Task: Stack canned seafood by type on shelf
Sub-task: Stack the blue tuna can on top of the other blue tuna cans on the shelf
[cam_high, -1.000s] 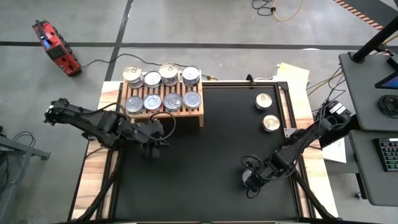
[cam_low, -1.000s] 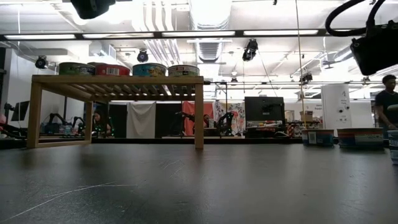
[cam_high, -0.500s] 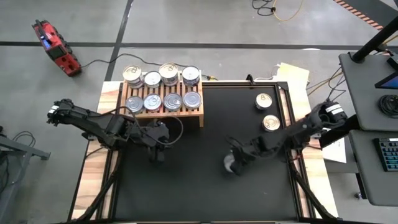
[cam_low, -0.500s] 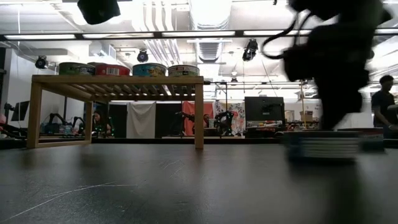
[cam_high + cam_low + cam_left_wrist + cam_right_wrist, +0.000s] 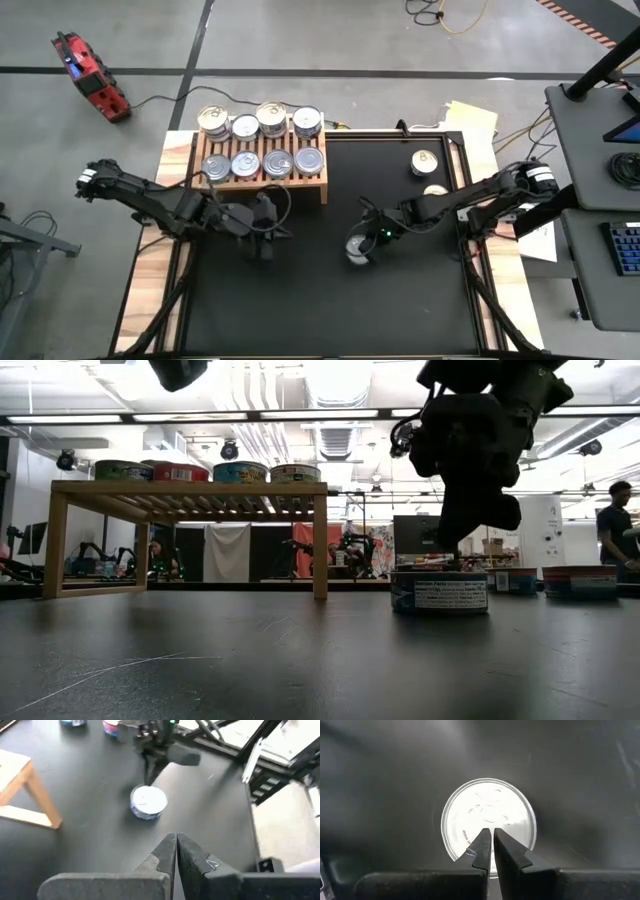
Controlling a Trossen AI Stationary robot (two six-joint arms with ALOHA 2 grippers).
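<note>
Over at nine o'clock the left claw (image 5: 262,243) hovers above the black bench (image 5: 300,310), fingers pressed together, holding nothing. Up at eleven o'clock the shelf (image 5: 262,163) carries eight tins (image 5: 271,118) in two rows. Near the middle, the right claw (image 5: 362,240) hangs with its tips pinched shut right over a lone can (image 5: 440,591), gripping nothing. Two more cans (image 5: 425,161) sit at one o'clock.

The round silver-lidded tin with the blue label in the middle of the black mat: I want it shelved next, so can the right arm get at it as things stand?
Probably yes. The right gripper hangs right above the round silver-lidded tin, nothing between them. Its fingers are shut, so they would have to open first.
</note>
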